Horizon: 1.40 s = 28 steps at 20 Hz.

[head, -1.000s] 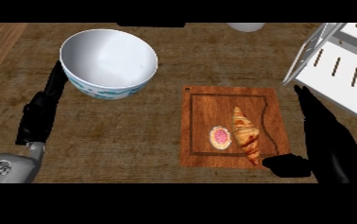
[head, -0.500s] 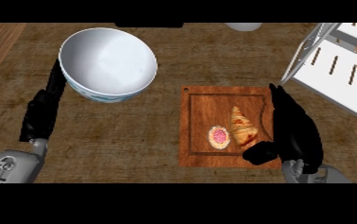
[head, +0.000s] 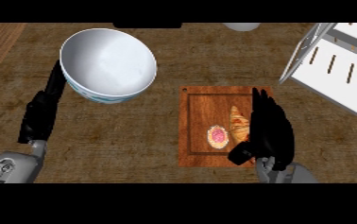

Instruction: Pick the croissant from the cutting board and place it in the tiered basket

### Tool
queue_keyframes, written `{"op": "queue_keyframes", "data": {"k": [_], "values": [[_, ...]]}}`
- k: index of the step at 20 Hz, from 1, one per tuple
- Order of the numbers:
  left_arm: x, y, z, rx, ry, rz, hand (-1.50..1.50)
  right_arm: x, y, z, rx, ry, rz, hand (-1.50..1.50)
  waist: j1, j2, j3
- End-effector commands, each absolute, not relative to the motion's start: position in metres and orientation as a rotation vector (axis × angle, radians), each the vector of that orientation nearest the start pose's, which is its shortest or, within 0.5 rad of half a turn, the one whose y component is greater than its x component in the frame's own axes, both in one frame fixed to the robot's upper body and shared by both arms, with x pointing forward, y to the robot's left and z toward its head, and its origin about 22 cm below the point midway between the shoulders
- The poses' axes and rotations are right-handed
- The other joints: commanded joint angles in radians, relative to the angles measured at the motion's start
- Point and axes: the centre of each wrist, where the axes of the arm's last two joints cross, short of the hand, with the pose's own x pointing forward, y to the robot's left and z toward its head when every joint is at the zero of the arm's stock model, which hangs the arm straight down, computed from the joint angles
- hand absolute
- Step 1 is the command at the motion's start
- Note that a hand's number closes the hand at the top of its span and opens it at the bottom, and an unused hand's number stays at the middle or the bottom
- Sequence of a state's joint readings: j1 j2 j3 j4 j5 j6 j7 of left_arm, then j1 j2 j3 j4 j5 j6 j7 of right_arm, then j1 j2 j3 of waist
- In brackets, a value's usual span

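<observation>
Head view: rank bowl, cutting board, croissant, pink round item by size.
1. Bowl and cutting board: alike, board nearer the camera, so unranked.
2. Croissant, partly behind right hand.
3. Pink round item.

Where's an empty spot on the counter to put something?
Bare counter lies between the bowl and the cutting board, and above the board toward the tiered basket. The board is crowded: croissant, a pink pastry and the right hand.

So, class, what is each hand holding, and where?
Nothing yet. The right hand lies open beside the croissant, thumb near its lower end; the left hand rests open.
</observation>
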<state>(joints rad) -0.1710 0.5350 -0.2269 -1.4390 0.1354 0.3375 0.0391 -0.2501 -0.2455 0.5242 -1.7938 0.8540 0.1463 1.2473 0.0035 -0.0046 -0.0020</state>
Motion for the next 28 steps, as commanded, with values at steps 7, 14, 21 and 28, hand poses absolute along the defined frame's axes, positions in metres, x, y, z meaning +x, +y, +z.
{"op": "queue_keyframes", "data": {"k": [7,14,21,28], "values": [[0.274,0.292,0.02,0.437,-1.529,-0.231,0.0,0.24,-0.11,0.087,-1.207,-0.61,0.739,-1.5,-0.01,0.003,0.0],[0.276,0.296,0.033,0.422,-1.545,-0.222,0.0,0.255,-0.096,0.086,-1.203,-0.56,0.754,-1.5,-0.002,0.005,0.001],[0.279,0.294,0.042,0.446,-1.538,-0.225,0.0,0.231,-0.108,0.056,-1.169,-0.514,0.731,-1.5,-0.011,0.001,0.002],[0.289,0.287,0.031,0.438,-1.544,-0.226,0.0,0.257,-0.103,0.055,-1.159,-0.519,0.737,-1.5,-0.008,0.007,0.002]]}}
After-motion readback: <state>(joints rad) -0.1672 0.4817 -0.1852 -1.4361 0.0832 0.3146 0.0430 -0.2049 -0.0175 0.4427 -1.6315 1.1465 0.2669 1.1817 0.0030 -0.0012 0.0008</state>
